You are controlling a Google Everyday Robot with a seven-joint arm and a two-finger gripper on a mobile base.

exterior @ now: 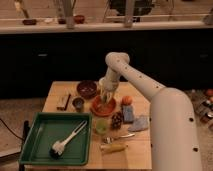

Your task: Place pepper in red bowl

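Observation:
The red bowl (103, 106) sits in the middle of the wooden table, right of the small dark cup. My gripper (105, 98) hangs down at a tilt over the bowl, its tip just above the bowl's inside. A small greenish shape that looks like the pepper (104, 103) shows at the gripper's tip, low over the bowl. I cannot tell whether it is held or resting in the bowl.
A maroon bowl (87, 89) and a dark cup (78, 103) stand left of the red bowl. A green tray (37, 131) with a brush (64, 142) is front left. A pale green cup (101, 125), an orange fruit (127, 100), a grey cloth (140, 123) and a yellow item (114, 147) lie nearby.

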